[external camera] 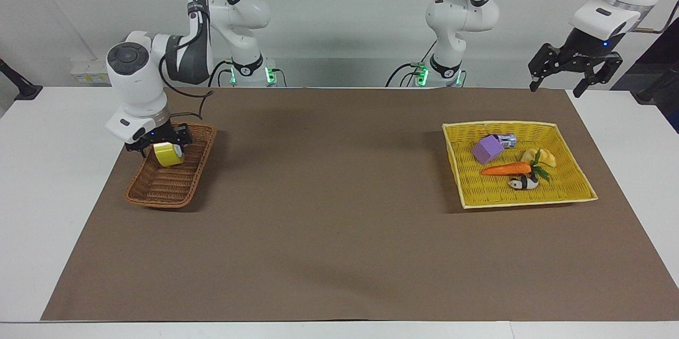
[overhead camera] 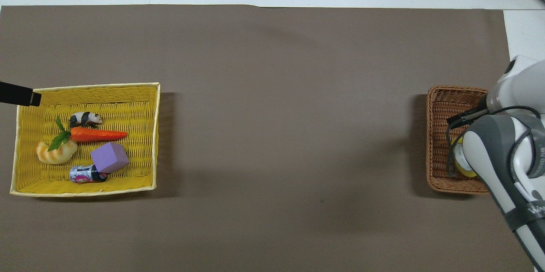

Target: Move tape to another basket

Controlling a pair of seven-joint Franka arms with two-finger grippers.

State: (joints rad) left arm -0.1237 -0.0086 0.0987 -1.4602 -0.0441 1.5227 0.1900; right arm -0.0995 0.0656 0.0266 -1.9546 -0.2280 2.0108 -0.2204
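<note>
The yellow tape (external camera: 170, 155) lies in the brown wicker basket (external camera: 159, 190), at its end nearer the robots. My right gripper (external camera: 158, 146) is well above the tape, its fingers spread wide and no longer clamping it. In the overhead view the right arm covers most of the tape (overhead camera: 459, 159) and part of the basket (overhead camera: 431, 136). My left gripper (external camera: 575, 71) is open and empty, waiting raised over the table edge at the left arm's end; one fingertip shows in the overhead view (overhead camera: 19, 94).
A shallow yellow woven tray (external camera: 530, 202) at the left arm's end holds a purple block (external camera: 487, 149), a carrot (external camera: 506, 170), a toy panda (external camera: 522, 183), a small can (external camera: 506, 140) and a pastry (external camera: 541, 156). Brown paper covers the table between the two containers.
</note>
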